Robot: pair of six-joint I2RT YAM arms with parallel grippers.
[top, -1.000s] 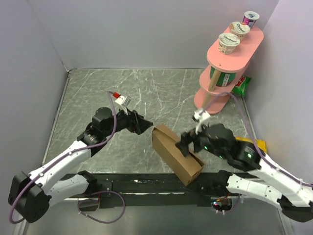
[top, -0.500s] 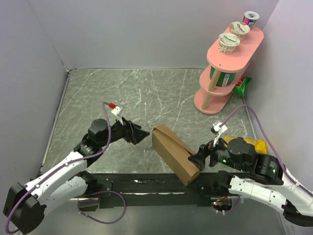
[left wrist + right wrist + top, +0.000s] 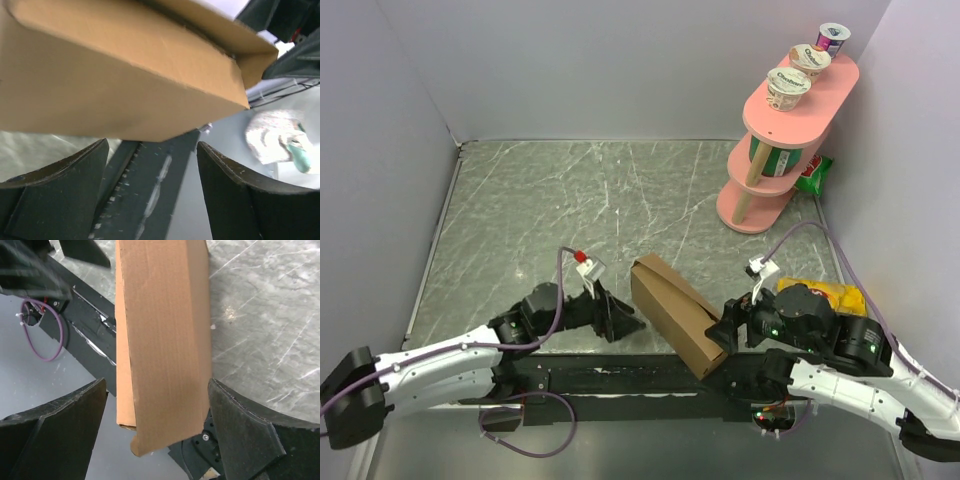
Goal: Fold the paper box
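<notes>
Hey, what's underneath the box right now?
Under the box: marble table, and the black rail beneath its near end. Whatever sits directly below the box is covered.

We show the paper box: plain brown cardboard, only partly closed into a long narrow block, lying diagonally at the near edge of the counter.

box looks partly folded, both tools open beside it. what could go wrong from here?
1. The paper box lies diagonally with its near end over the black rail at the table's edge; a nudge could tip it or slide it off.
2. Neither tool grips it: the left tool and right tool sit open on either side, so an uneven squeeze may spin it or dent a wall.
</notes>
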